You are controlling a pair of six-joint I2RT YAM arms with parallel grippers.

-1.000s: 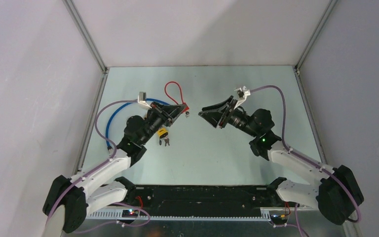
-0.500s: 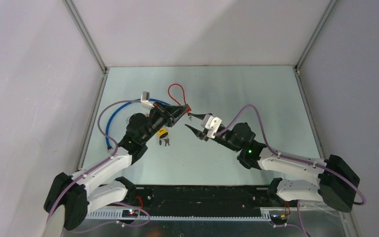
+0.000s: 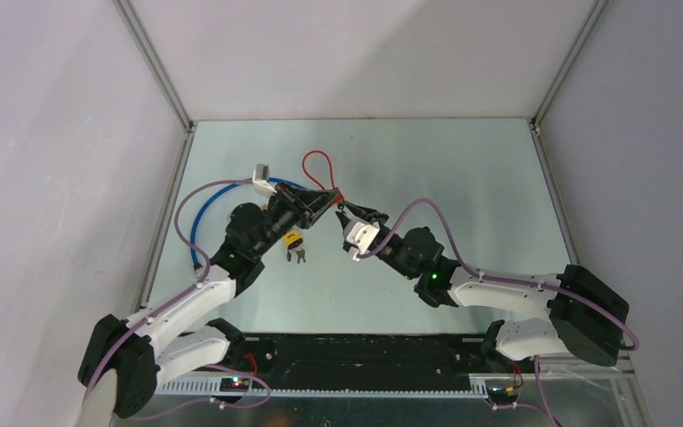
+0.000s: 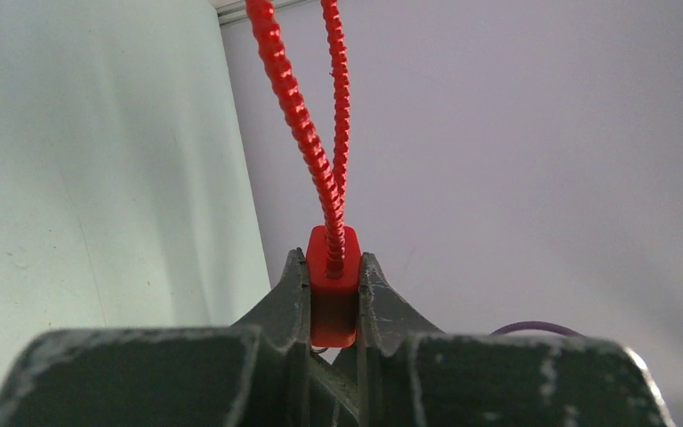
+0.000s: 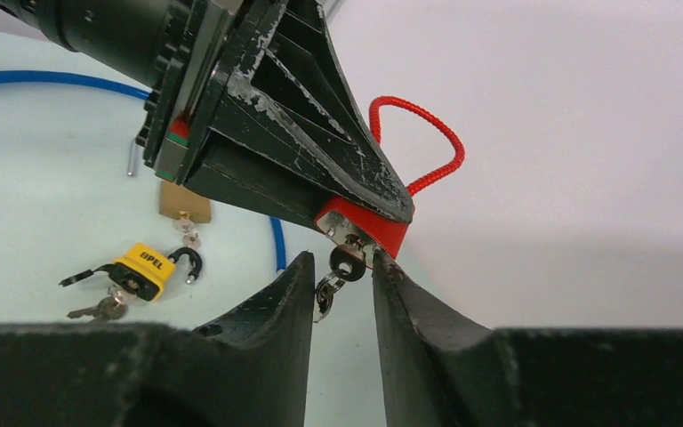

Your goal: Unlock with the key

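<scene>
Between the right gripper's (image 5: 344, 265) half-open jaws sits the key (image 5: 349, 258) (already in the left gripper's (image 4: 333, 280) clamped red lock (image 5: 369, 228)); turning remains.

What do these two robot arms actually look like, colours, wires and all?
Both the left arm and right arm have white shells with black joints. A purple cable loops along each to a small white camera block at the wrist. A green light glows on the right arm. The left gripper and right gripper each have two black wedge-shaped fingers, scuffed pale.
</scene>
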